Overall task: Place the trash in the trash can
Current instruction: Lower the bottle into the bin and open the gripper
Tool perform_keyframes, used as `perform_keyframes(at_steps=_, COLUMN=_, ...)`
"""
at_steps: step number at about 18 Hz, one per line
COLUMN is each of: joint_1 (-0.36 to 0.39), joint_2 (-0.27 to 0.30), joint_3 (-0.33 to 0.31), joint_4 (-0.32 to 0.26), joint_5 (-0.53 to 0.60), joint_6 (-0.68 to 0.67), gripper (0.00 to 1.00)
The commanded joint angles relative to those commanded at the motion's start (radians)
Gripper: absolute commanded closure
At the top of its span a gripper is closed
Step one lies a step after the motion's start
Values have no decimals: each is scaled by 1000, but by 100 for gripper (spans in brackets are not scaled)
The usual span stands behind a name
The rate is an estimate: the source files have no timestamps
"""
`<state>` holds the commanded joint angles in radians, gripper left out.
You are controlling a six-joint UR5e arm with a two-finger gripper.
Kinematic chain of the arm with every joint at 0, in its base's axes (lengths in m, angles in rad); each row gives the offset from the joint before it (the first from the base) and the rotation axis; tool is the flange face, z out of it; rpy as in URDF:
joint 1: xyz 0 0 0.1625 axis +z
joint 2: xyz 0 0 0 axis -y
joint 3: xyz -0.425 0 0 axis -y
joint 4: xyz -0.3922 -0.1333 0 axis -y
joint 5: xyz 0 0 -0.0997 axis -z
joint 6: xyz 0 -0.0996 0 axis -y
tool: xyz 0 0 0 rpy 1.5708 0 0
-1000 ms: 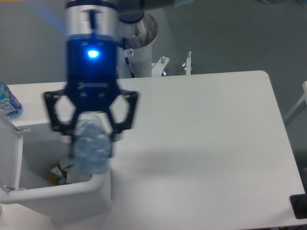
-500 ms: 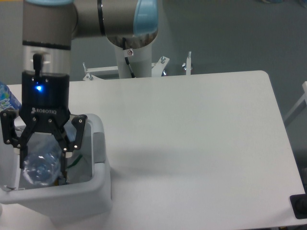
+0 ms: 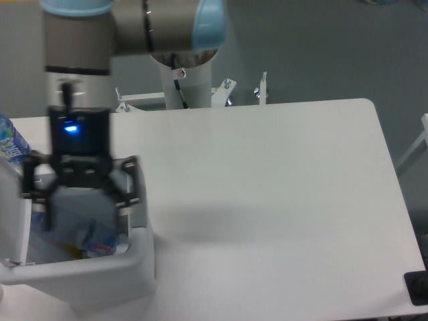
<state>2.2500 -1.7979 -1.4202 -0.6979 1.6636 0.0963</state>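
Observation:
The white trash can stands at the table's front left with its lid open to the left. My gripper hangs just above its opening with its fingers spread wide, open and empty. The clear crushed bottle with a bluish label lies inside the can, below the gripper and apart from the fingers. I cannot make out the white wrapper; some small yellowish scraps show at the can's bottom.
An upright blue-labelled bottle stands at the table's left edge behind the can's lid. The arm's white base post rises behind the table. The white table stretches to the right.
The gripper carried the bottle left over the can, then opened. The bottle dropped out of the fingers and now lies in the can. The gripper is now lower than before.

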Motion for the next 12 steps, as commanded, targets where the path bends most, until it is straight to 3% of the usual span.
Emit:
perform_keyframes(at_steps=4, joint_1=135, joint_2=12, joint_3=-113, joint_4=-11, joint_5=226, joint_6=303, gripper=0)
perform_keyframes(at_steps=7, joint_1=200, joint_2=37, joint_3=-177, joint_4=-29, joint_5=294, joint_6=561, gripper=0)
perform_keyframes(at_steps=10, joint_1=250, joint_2=106, joint_3=-177, joint_4=-229, joint_5=282, joint_6=721, gripper=0)
perform_keyframes(at_steps=12, joint_1=264, joint_2=138, joint_3=-177, joint_4=-288, joint_5=236, joint_6=753, gripper=0)
